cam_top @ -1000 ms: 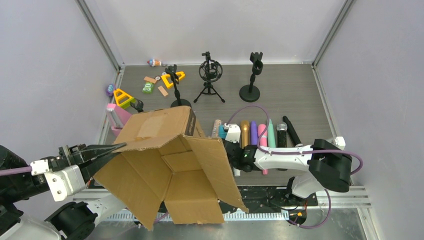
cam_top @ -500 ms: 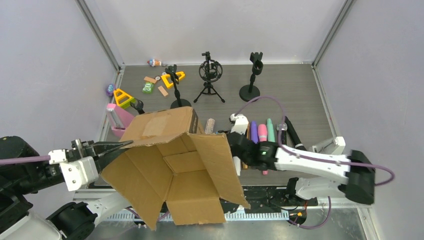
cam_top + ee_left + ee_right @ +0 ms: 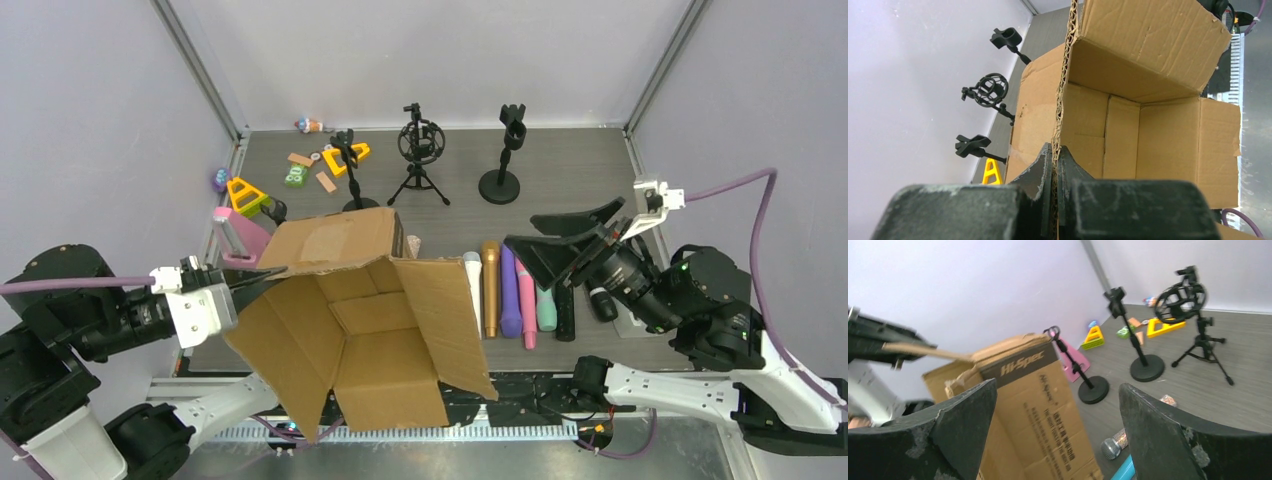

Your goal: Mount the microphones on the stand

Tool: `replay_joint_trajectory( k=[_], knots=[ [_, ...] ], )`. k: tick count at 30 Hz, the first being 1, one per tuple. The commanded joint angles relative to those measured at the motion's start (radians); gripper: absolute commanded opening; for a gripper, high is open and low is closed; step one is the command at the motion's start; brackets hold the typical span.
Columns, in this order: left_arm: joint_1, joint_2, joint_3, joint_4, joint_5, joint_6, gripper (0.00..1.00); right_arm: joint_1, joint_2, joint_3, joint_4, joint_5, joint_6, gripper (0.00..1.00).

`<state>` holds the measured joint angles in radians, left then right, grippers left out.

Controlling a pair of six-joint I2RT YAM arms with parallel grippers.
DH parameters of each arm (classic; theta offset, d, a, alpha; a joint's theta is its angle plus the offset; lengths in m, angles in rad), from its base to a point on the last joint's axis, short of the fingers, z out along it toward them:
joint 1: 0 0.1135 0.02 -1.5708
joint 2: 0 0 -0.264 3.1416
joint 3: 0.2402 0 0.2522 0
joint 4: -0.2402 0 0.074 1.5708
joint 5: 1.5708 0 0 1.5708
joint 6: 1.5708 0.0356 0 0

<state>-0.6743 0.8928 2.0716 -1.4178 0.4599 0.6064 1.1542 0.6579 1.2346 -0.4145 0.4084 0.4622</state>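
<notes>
Several microphones lie in a row on the table: white (image 3: 472,282), gold (image 3: 490,285), purple (image 3: 509,290), pink (image 3: 527,312), mint green (image 3: 546,308) and black (image 3: 566,312). A silver-glitter one (image 3: 1120,440) lies by the box, with a cyan tip (image 3: 1122,471) below it. Black stands (image 3: 505,150) (image 3: 350,170) and a tripod shock mount (image 3: 420,150) stand at the back. My right gripper (image 3: 520,232) (image 3: 1057,385) hovers open above the row, holding nothing. My left gripper (image 3: 262,280) (image 3: 1054,150) is shut on a flap of the cardboard box (image 3: 350,330).
The box hangs tilted over the near left, its open mouth facing up and toward me. Small toys (image 3: 300,172), a yellow triangle (image 3: 243,192) and a pink piece (image 3: 232,232) lie at the back left, with a small black stand (image 3: 272,208) beside them.
My right arm has drawn back to the right and risen off the microphones while its jaws opened wide. The left arm shifted the box slightly to the right.
</notes>
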Motion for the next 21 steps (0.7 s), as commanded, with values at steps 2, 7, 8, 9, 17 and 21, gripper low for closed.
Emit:
replay_joint_trajectory(
  k=[2,7,8,9,17,21],
  knots=[
    [-0.003,0.021,0.016,0.162,-0.006,0.005,0.0,-0.002,0.019,-0.074,0.052,-0.262,-0.097,0.95],
    [-0.002,-0.012,-0.037,0.431,-0.162,0.003,0.0,-0.001,0.001,-0.038,0.012,-0.1,-0.134,0.95],
    [-0.002,-0.026,-0.06,0.527,-0.212,0.008,0.0,-0.001,-0.014,-0.03,0.0,-0.059,-0.138,0.95],
    [-0.002,-0.039,-0.083,0.633,-0.264,0.017,0.0,-0.001,-0.025,-0.03,-0.002,0.017,-0.145,0.95],
    [-0.002,0.038,-0.123,1.123,-0.698,0.181,0.0,-0.001,-0.062,-0.124,-0.001,0.198,-0.136,0.95],
    [0.021,0.153,-0.024,1.215,-0.755,0.233,0.0,-0.001,-0.026,-0.143,-0.004,0.198,-0.135,0.95]
  ],
)
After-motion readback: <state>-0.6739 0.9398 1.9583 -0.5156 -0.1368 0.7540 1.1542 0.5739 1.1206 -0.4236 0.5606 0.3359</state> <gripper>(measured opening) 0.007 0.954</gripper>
